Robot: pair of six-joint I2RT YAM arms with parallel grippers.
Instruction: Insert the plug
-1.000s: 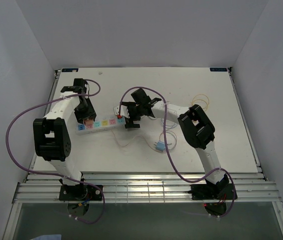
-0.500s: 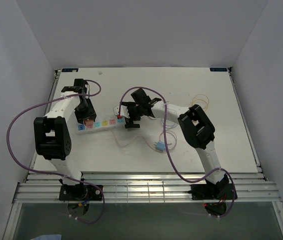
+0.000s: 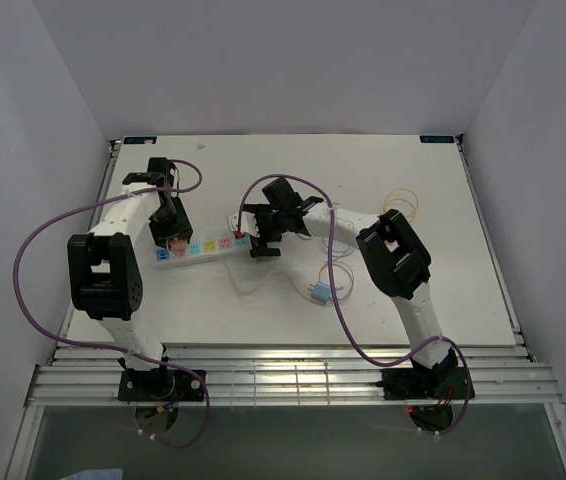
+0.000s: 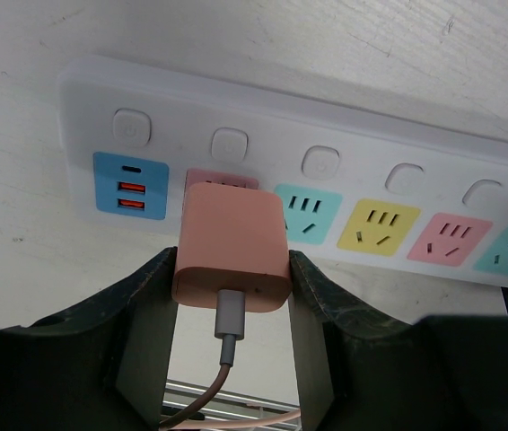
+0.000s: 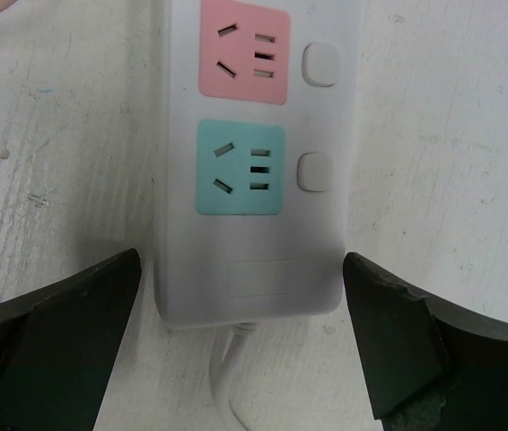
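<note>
A white power strip with coloured sockets lies on the table. In the left wrist view my left gripper is shut on a salmon-pink plug, which sits over the pink socket beside the blue USB block; its cable hangs down between the fingers. In the top view the left gripper stands over the strip's left end. My right gripper is open, its fingers on either side of the strip's cable end, apart from it. In the top view it is at the strip's right end.
A small blue plug with thin white wires lies on the table right of the strip. A coil of thin yellow wire lies at the right. Purple cables loop from both arms.
</note>
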